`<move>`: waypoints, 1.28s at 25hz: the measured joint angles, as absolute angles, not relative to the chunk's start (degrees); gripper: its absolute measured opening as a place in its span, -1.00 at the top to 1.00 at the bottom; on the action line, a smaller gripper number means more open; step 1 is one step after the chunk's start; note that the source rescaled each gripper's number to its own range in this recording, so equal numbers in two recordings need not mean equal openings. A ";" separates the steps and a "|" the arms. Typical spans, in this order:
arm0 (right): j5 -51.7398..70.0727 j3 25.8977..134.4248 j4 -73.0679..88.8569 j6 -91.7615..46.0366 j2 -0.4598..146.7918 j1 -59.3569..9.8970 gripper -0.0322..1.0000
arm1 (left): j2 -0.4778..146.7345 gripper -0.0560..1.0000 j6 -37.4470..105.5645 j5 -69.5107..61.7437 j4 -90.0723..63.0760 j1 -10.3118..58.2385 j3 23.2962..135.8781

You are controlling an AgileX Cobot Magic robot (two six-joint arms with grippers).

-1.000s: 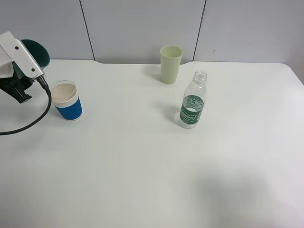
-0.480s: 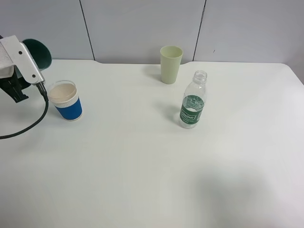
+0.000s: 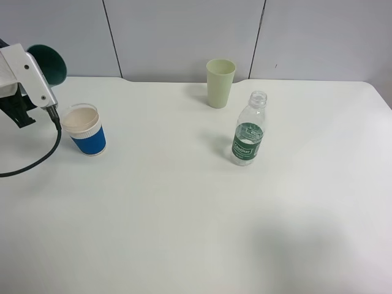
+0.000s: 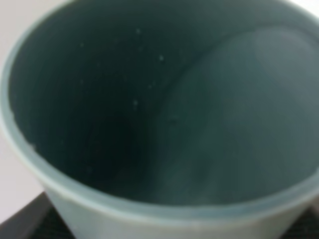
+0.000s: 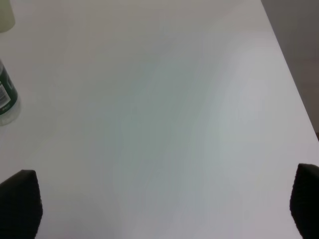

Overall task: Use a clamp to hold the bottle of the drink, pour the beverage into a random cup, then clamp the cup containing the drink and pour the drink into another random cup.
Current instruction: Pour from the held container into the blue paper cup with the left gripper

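My left gripper (image 3: 40,68) is shut on the teal tumbler (image 3: 48,64) and holds it in the air at the far left, just behind and left of the blue-banded cup (image 3: 86,130). The tumbler's dark green inside (image 4: 164,99) fills the left wrist view, with a few droplets on its wall. The bottle (image 3: 248,131), uncapped and green-labelled, stands right of centre, with little liquid visible in it. It also shows at the edge of the right wrist view (image 5: 6,97). My right gripper (image 5: 162,204) is open over bare table, outside the high view.
A pale yellow-green cup (image 3: 220,82) stands at the back centre, behind the bottle. The white table (image 3: 184,214) ends at a grey wall behind, and its right edge (image 5: 286,74) shows in the right wrist view. A black cable (image 3: 43,156) hangs from the left arm.
The left arm has lifted slightly with the teal tumbler, still beside the blue-banded cup. The bottle, both standing cups and the right gripper have stayed put.
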State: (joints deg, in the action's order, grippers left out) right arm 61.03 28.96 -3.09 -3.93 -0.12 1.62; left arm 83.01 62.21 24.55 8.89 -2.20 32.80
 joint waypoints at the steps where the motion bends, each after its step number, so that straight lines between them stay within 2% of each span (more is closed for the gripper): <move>1: 61.03 28.96 -3.09 -3.93 -0.12 1.62 -1.00 | 83.01 0.87 63.10 24.60 8.89 -2.20 32.80; 8: 61.03 28.96 -3.09 -3.93 -0.12 1.62 -1.00 | 83.01 0.87 68.55 24.94 8.95 -2.20 32.80; 32: 61.03 28.96 -3.09 -3.93 -0.12 1.62 -1.00 | 83.01 0.87 70.33 25.01 8.95 -2.20 32.80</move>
